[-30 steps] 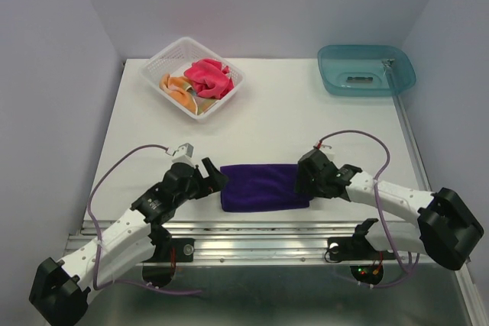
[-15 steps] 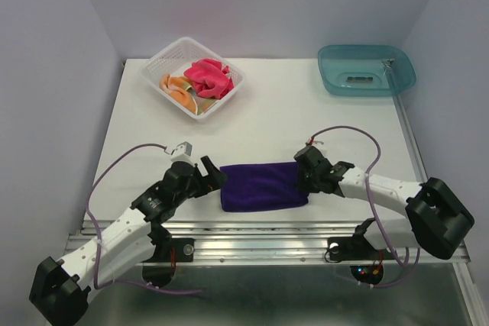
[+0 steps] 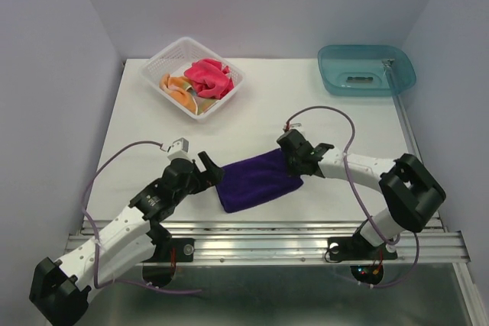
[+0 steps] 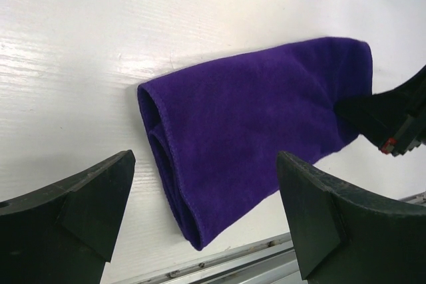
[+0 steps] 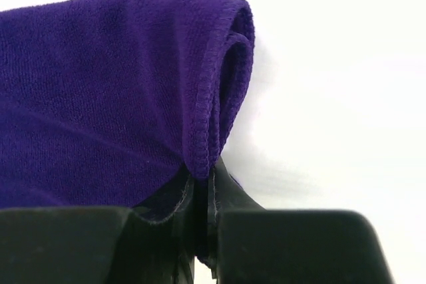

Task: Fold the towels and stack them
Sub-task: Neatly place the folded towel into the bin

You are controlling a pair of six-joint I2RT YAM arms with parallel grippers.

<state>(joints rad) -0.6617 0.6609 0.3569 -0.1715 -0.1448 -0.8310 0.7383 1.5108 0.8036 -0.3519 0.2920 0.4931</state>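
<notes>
A folded deep purple towel (image 3: pixel 256 181) lies on the white table near the front edge, now slanted, its right end raised toward the back. My right gripper (image 3: pixel 293 164) is shut on that right end; in the right wrist view the hemmed edge of the purple towel (image 5: pixel 200 124) is pinched between the jaws. My left gripper (image 3: pixel 216 175) hangs open just left of the towel's left end, not touching it; the purple towel (image 4: pixel 253 124) shows between its wide fingers. A hot pink towel (image 3: pixel 208 78) and a pale orange towel (image 3: pixel 177 88) lie crumpled in the basket.
The white mesh basket (image 3: pixel 164 60) stands at the back left. A teal plastic tray (image 3: pixel 365 70) sits at the back right. A metal rail (image 3: pixel 267 238) runs along the table's front edge, close to the towel's near left corner.
My right gripper closed on the purple towel's right end and pulled it left and toward the back, slanting the towel. The left gripper stayed open and barely moved.
</notes>
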